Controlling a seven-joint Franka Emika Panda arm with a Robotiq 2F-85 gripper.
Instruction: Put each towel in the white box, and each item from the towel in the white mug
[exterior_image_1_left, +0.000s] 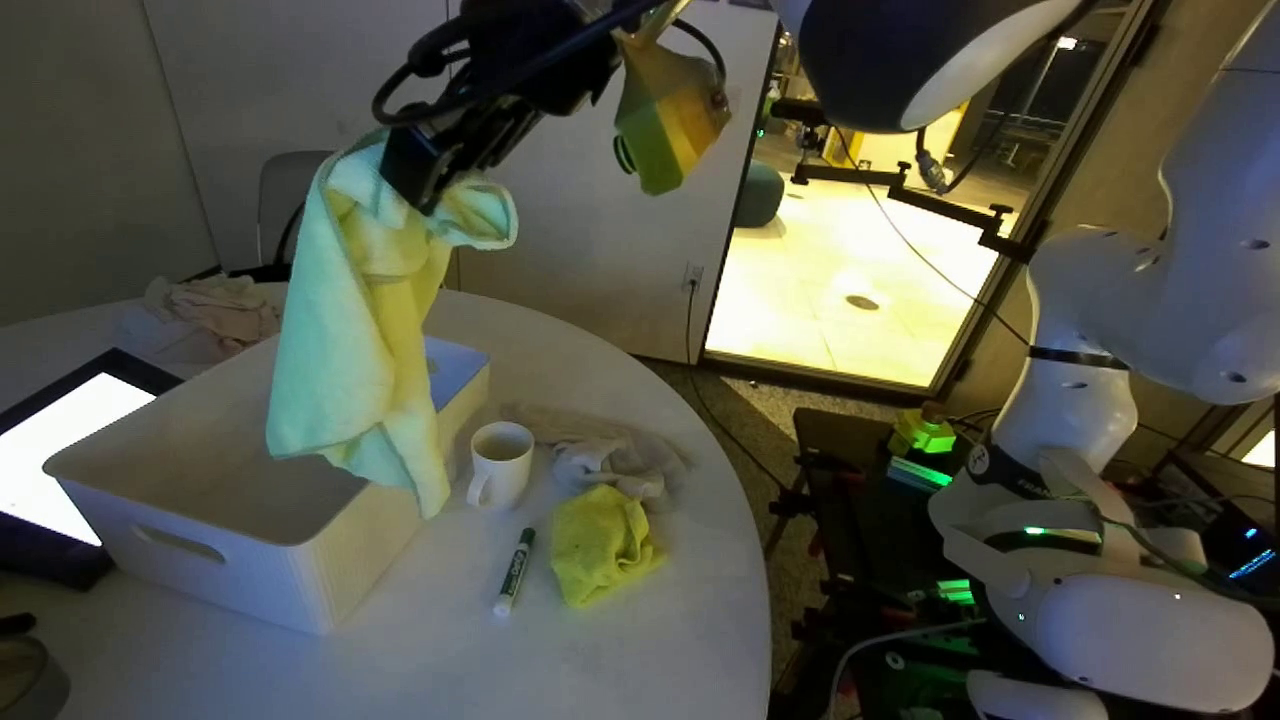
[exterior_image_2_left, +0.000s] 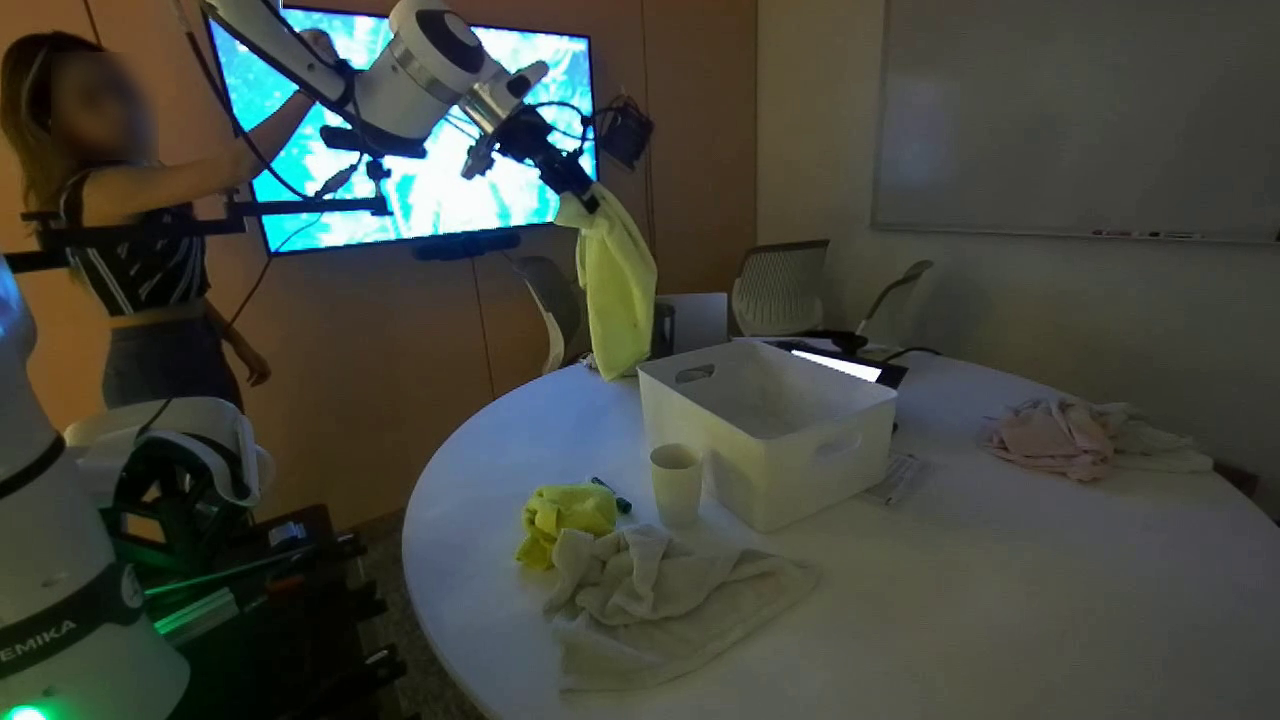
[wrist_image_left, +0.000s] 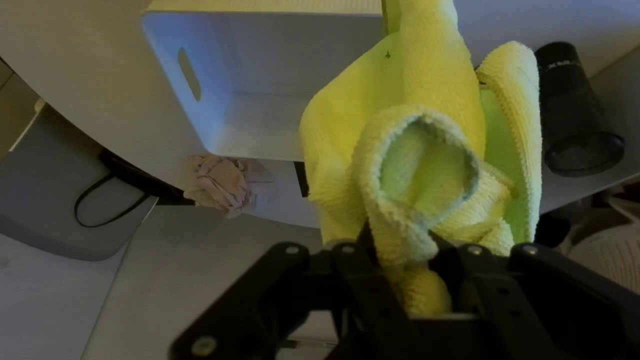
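Near the white box (exterior_image_2_left: 740, 465), your fingers (exterior_image_1_left: 412, 168) clamp a soft, likely light towel (exterior_image_2_left: 620, 290), best held by bunched folds.

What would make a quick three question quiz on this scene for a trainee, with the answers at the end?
1. What does the gripper hold?
2. True or false: the mug stands upright beside the box.
3. Where is the marker? (a) in the mug (b) on the table (c) in the box

Key: 1. A towel. 2. True. 3. b.
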